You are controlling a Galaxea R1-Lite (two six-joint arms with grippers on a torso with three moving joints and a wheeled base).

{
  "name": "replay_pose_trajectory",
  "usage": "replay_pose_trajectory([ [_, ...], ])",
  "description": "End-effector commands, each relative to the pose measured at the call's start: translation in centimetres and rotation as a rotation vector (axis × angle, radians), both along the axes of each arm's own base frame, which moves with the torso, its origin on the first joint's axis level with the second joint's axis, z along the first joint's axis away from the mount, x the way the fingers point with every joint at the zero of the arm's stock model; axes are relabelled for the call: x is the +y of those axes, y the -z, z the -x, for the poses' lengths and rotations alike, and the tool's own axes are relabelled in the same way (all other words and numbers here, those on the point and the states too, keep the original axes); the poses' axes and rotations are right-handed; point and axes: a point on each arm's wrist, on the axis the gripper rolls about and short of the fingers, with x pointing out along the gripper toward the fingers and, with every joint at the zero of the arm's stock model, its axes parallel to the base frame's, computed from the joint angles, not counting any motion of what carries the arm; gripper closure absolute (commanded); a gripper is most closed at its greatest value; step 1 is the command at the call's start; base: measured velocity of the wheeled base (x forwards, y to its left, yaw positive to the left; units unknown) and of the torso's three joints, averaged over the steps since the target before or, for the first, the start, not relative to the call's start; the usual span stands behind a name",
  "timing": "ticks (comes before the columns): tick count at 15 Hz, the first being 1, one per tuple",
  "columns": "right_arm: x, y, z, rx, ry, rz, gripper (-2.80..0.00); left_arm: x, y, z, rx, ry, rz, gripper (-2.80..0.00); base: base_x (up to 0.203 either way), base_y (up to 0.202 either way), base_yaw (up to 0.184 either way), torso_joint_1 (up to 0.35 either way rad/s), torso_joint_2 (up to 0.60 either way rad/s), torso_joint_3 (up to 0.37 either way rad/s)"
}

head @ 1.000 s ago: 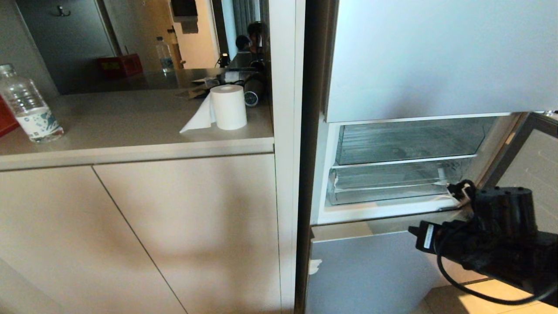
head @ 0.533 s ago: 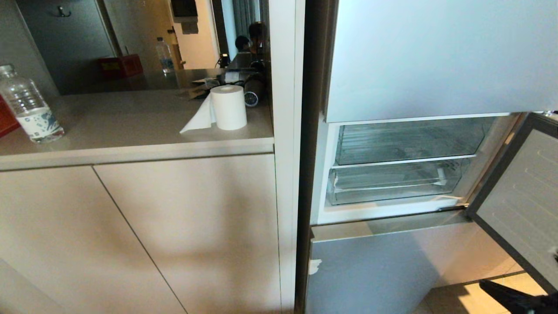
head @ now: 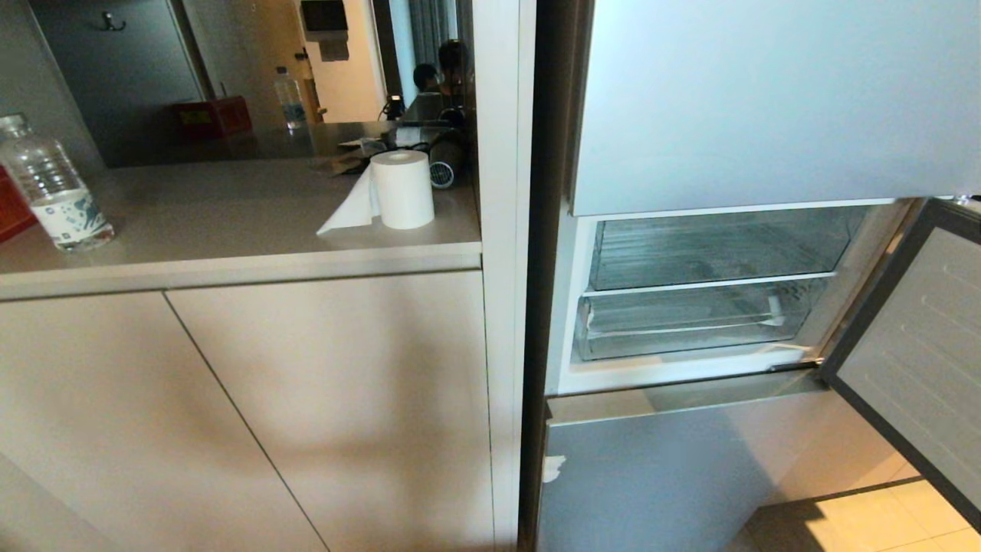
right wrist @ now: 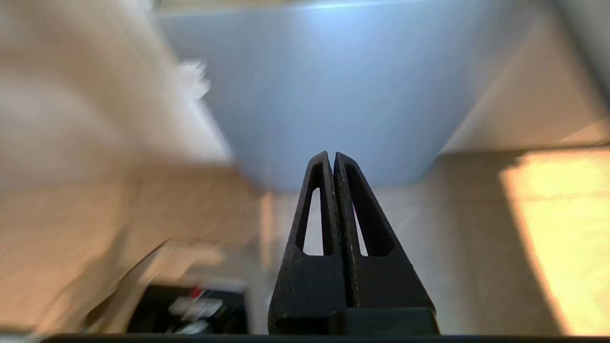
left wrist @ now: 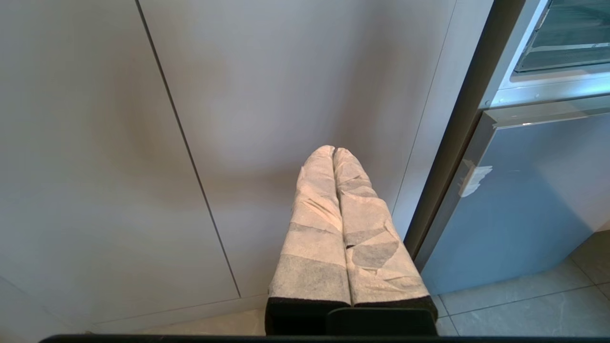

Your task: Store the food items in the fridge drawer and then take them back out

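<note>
The pale-blue fridge (head: 751, 100) has its middle compartment open. Two clear drawers sit pushed in there; the upper, ribbed one is the fridge drawer (head: 713, 249), and it looks empty. The food items are out of view. Neither arm shows in the head view. My left gripper (left wrist: 333, 150), wrapped in pale tape, is shut on nothing and hangs low before the beige cabinet doors (left wrist: 267, 81). My right gripper (right wrist: 332, 155), black, is shut on nothing and points at the fridge's blue lower door (right wrist: 333, 85) near the floor.
The compartment's door (head: 912, 345) stands swung open at the right, over the tiled floor (head: 866, 521). The lower clear drawer (head: 690, 326) sits under the fridge drawer. On the counter (head: 230, 222) to the left stand a water bottle (head: 54, 192) and a paper roll (head: 402, 188).
My right arm, which was at the lower right corner of the fridge opening, has moved sideways out of the head view. The fridge and drawers have not moved.
</note>
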Motion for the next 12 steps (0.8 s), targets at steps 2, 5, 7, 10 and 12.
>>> replay_pose_trajectory([
  [2,-0.1,0.4,1.7,-0.182,0.044,0.069,0.0,0.0,0.0,0.0,0.0,0.0,0.0,0.0,0.0,0.0,0.0,0.0,0.0,0.0],
  [5,0.0,0.8,3.0,-0.333,0.049,0.093,0.0,0.0,0.0,0.0,0.001,0.0,0.0,0.0,0.0,0.0,0.0,0.0,0.0,0.0],
  [7,0.0,0.8,3.0,-0.326,0.053,0.084,0.0,0.0,0.0,0.0,0.0,0.0,0.0,0.0,0.0,0.0,0.0,0.0,0.0,0.0],
  [10,0.0,0.8,3.0,-0.326,0.06,0.061,0.0,0.0,0.0,0.0,0.0,0.0,0.0,0.0,0.0,0.0,0.0,0.0,0.0,0.0],
  [12,0.0,0.8,3.0,-0.326,0.055,0.067,0.0,0.0,0.0,0.0,0.001,0.0,0.0,0.0,0.0,0.0,0.0,0.0,0.0,0.0],
])
